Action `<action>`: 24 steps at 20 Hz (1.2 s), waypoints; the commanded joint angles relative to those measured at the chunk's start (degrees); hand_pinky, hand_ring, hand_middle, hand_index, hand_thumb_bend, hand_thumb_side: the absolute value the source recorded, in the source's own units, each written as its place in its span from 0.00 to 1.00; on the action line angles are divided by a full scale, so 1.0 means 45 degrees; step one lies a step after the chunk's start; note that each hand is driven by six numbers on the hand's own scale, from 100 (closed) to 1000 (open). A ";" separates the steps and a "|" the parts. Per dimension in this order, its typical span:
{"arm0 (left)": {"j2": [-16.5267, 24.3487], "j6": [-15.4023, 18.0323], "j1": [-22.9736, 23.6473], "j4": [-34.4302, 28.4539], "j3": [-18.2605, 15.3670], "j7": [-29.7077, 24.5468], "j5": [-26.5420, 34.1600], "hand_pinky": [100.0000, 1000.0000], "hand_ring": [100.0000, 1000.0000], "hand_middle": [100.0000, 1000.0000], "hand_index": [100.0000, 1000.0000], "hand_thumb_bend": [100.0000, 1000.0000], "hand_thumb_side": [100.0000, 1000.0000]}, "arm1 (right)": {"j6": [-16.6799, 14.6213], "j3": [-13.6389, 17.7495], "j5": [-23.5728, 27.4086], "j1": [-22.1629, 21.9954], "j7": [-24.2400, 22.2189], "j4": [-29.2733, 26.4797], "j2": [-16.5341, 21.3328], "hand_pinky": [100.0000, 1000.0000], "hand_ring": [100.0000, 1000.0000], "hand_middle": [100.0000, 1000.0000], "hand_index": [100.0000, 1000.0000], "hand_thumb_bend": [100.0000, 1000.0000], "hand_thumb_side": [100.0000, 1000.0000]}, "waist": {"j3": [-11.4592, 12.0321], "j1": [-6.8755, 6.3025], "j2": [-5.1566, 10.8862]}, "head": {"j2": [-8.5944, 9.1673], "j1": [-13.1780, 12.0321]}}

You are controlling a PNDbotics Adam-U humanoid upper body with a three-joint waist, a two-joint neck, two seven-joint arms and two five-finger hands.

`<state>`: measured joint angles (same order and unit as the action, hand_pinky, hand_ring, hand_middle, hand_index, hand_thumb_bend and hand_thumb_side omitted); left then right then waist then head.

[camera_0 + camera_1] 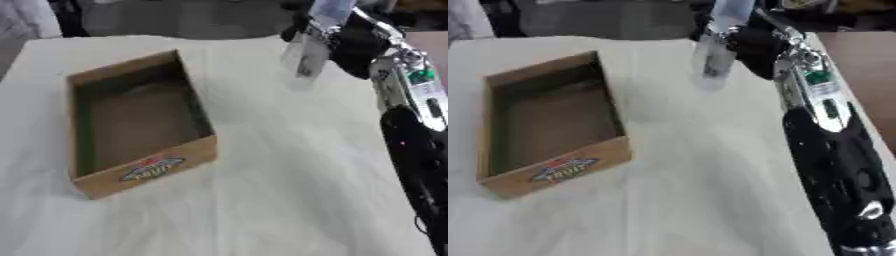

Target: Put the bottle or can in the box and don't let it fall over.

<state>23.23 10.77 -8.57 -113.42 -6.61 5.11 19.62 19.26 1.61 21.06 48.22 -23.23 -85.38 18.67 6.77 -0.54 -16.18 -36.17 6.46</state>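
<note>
Sitting empty on the table [289, 200], the cardboard box [140, 125] bears an unreadable label [151, 169]; the right hand [750, 42] grips a clear bottle [717, 47].

Twin head eyes look down — sharing box [140, 125], table [289, 190].

Open-topped cardboard box [140, 125] sits on left half of the white table [289, 190]; interior bare, four upright walls the only barrier to entry from the side, top fully open. Wide strip of bare cloth between the box and the right arm [833, 170], which lies along the table's right edge and blocks that side. Right hand [750, 42] with clear bottle [717, 50] occupies the far right corner, well apart from the box. Near edge unobstructed
</note>
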 commanded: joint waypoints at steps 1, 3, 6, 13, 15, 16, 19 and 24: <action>0.0387 0.0049 -0.0038 -0.0261 -0.0150 0.0014 0.0075 1.00 1.00 1.00 0.66 0.00 0.64 | 0.0090 -0.0238 0.0077 0.0549 -0.0161 -0.0005 -0.0094 0.91 0.62 0.88 0.04 0.00 0.00 | 0.0070 -0.0012 0.0326 | -0.0042 0.0104; 0.0389 0.0052 -0.0050 -0.0261 -0.0143 0.0008 0.0094 1.00 1.00 1.00 0.66 0.00 0.64 | 0.0117 -0.0456 0.0037 0.0802 -0.0282 0.0192 -0.0274 0.94 0.63 0.89 0.04 0.00 0.00 | 0.0137 -0.0010 0.0342 | -0.0048 0.0176; 0.0379 0.0054 -0.0085 -0.0261 -0.0128 -0.0012 0.0134 1.00 1.00 1.00 0.66 0.00 0.64 | 0.0099 -0.0791 -0.0062 0.1178 -0.0494 0.0548 -0.0564 0.96 0.64 0.89 0.04 0.00 0.00 | 0.0253 -0.0012 0.0352 | -0.0016 0.0301; 0.0341 0.0031 -0.0144 -0.0261 -0.0110 -0.0061 0.0196 1.00 1.00 1.00 0.66 0.00 0.64 | -0.0079 -0.1332 -0.0358 0.1779 -0.1005 0.1398 -0.1224 0.99 0.65 0.91 0.04 0.00 0.00 | 0.0510 0.0027 0.0333 | 0.0061 0.0529; 0.0329 0.0024 -0.0184 -0.0261 -0.0102 -0.0077 0.0212 1.00 1.00 1.00 0.66 0.00 0.64 | -0.0127 -0.1426 -0.0558 0.1894 -0.1097 0.1660 -0.1422 0.99 0.65 0.91 0.04 0.00 0.00 | 0.0608 0.0054 0.0311 | 0.0097 0.0572; 0.0324 0.0026 -0.0206 -0.0261 -0.0101 -0.0083 0.0221 1.00 1.00 1.00 0.66 0.00 0.64 | -0.0155 -0.1449 -0.0643 0.1954 -0.1129 0.1777 -0.1511 0.99 0.65 0.91 0.04 0.00 0.00 | 0.0659 0.0062 0.0298 | 0.0109 0.0590; 0.0282 0.0048 -0.0329 -0.0261 -0.0094 -0.0097 0.0281 1.00 1.00 1.00 0.66 0.00 0.64 | -0.0277 -0.1526 -0.0896 0.2235 -0.1259 0.2158 -0.1783 0.99 0.65 0.91 0.04 0.00 0.00 | 0.0898 0.0062 0.0225 | 0.0158 0.0727; 0.0213 0.0109 -0.0541 -0.0261 -0.0092 -0.0130 0.0387 1.00 1.00 1.00 0.66 0.00 0.64 | -0.0646 -0.1558 -0.1246 0.2731 -0.1207 0.2794 -0.2101 0.98 0.65 0.91 0.04 0.00 0.00 | 0.1361 0.0064 0.0054 | 0.0227 0.1143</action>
<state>23.19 11.06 -10.46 -113.42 -6.59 4.61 21.19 16.99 -5.37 15.98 58.94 -28.66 -72.79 9.27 12.91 -0.02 -16.81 -35.91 11.07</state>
